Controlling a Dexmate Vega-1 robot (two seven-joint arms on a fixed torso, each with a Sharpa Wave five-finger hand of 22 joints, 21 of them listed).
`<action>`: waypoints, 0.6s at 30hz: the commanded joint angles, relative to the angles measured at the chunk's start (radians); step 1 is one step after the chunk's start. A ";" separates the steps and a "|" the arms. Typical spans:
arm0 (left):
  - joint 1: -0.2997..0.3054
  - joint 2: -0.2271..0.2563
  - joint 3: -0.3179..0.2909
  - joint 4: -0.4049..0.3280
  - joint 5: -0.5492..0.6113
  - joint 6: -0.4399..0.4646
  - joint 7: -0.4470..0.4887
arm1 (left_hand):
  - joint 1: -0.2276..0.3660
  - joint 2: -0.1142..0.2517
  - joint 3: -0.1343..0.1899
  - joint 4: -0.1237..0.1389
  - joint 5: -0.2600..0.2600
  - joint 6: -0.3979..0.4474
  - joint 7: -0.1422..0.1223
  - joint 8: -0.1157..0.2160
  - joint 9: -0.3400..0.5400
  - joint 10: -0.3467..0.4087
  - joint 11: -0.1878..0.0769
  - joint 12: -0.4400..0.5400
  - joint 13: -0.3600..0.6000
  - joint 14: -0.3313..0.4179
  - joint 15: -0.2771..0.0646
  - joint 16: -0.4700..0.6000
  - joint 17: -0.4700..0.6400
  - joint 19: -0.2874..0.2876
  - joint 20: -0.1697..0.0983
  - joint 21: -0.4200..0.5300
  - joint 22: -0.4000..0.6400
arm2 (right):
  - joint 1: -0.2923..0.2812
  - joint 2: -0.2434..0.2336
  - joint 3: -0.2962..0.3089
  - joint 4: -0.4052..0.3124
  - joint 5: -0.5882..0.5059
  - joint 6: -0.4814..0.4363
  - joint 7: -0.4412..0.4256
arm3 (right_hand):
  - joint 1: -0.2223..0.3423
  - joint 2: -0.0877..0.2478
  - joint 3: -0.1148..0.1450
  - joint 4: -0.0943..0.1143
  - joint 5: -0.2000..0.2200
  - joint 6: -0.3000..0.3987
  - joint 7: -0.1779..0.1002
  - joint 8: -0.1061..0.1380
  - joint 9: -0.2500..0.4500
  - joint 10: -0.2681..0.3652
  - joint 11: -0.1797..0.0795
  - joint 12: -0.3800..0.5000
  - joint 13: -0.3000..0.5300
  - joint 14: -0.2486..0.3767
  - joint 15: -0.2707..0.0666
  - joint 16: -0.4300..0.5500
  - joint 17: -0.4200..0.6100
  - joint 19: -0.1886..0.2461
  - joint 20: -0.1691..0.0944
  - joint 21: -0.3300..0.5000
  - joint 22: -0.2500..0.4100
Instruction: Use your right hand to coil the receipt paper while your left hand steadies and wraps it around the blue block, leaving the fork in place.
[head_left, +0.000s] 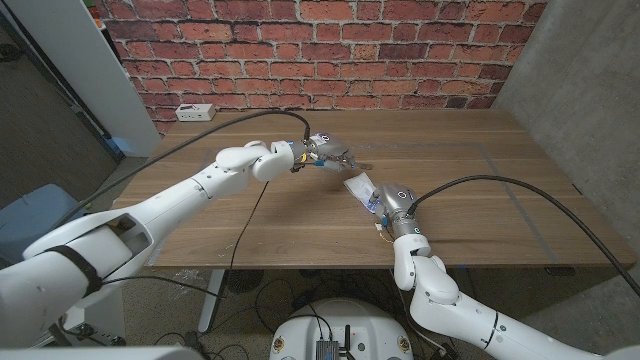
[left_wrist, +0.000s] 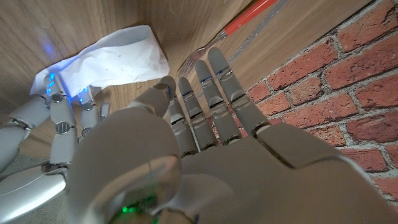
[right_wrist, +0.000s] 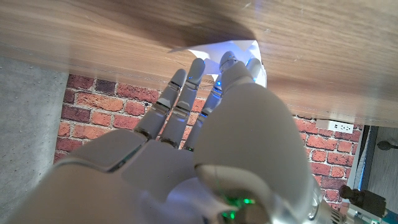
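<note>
My right hand (head_left: 385, 203) rests on the receipt paper (head_left: 358, 186) at mid-table, though I cannot tell whether it grips. My left hand (head_left: 328, 153) hovers open beside the fork (left_wrist: 239, 20). I should roll slowly, keeping the paper taut.

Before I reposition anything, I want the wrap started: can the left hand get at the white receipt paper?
Probably yes. The left hand sits near the white receipt paper, fingers extended over the wooden table; nothing lies between them.

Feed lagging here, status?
Left hand open near fork. Right hand on paper; grip unclear. Block unseen.
</note>
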 joint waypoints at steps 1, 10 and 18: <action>-0.054 -0.073 0.067 0.132 -0.058 -0.068 0.043 | 0.024 0.001 0.012 0.000 -0.004 0.021 0.000 0.011 0.002 0.024 -0.003 0.013 0.006 0.029 -0.136 0.011 0.000 0.024 -0.028 0.015 0.004 | 0.004 -0.005 0.001 0.004 0.019 0.005 -0.008 | 0.006 -0.001 0.002 0.000 0.000 0.001 0.002 -0.001 0.002 -0.004 -0.001 0.000 0.000 -0.002 -0.163 -0.007 0.004 0.001 -0.007 0.004 0.001; -0.077 -0.087 0.108 0.144 -0.037 -0.047 0.024 | 0.014 -0.051 -0.030 0.006 -0.008 0.014 -0.014 -0.001 0.002 -0.016 0.001 -0.005 0.015 0.003 -0.123 -0.004 -0.002 0.036 -0.041 0.025 0.003 | 0.008 -0.005 0.003 0.007 0.031 0.005 -0.013 | 0.005 -0.002 0.001 0.001 -0.002 0.001 0.003 -0.002 0.002 -0.004 0.001 -0.002 -0.001 -0.002 -0.162 -0.014 0.006 0.000 -0.007 0.006 0.001; -0.093 -0.097 0.142 0.163 -0.013 -0.046 0.026 | 0.016 -0.069 -0.050 0.005 -0.003 0.007 -0.021 -0.009 0.002 -0.022 0.004 -0.007 0.019 -0.011 -0.123 -0.008 0.001 0.054 -0.049 0.033 0.002 | 0.006 -0.001 0.006 0.009 0.038 0.001 -0.028 | 0.005 -0.002 0.002 0.001 -0.002 0.001 0.004 -0.003 0.002 -0.004 0.001 -0.003 -0.002 -0.003 -0.162 -0.022 0.005 0.001 -0.006 0.008 0.001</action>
